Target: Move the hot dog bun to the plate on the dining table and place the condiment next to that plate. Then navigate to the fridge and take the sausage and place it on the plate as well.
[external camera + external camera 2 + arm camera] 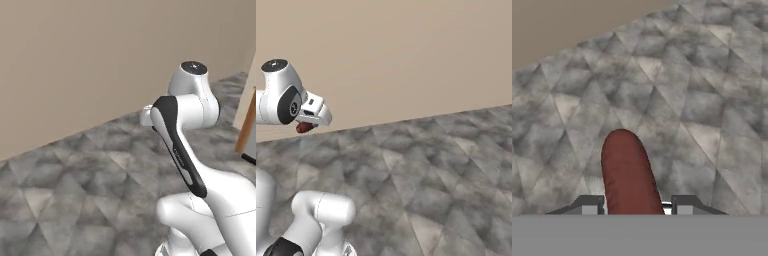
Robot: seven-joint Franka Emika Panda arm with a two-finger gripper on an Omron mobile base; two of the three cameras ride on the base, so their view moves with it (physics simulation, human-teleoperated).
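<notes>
A dark red-brown sausage [628, 172] sticks out between my two dark fingertips [592, 205], and my gripper [634, 206] is shut on it. In the right base view the gripper [307, 125] hangs under the white hand at the left, with the sausage [304, 128] as a small red-brown end poking out below it. The sausage is carried in the air above the grey floor. The plate, dining table, hot dog bun, condiment and fridge are out of view.
Grey marbled floor tiles [75, 190] spread under the arm, up to a plain beige wall [406, 55] ahead. A light wood cabinet edge [248, 112] stands at the right border of the left base view.
</notes>
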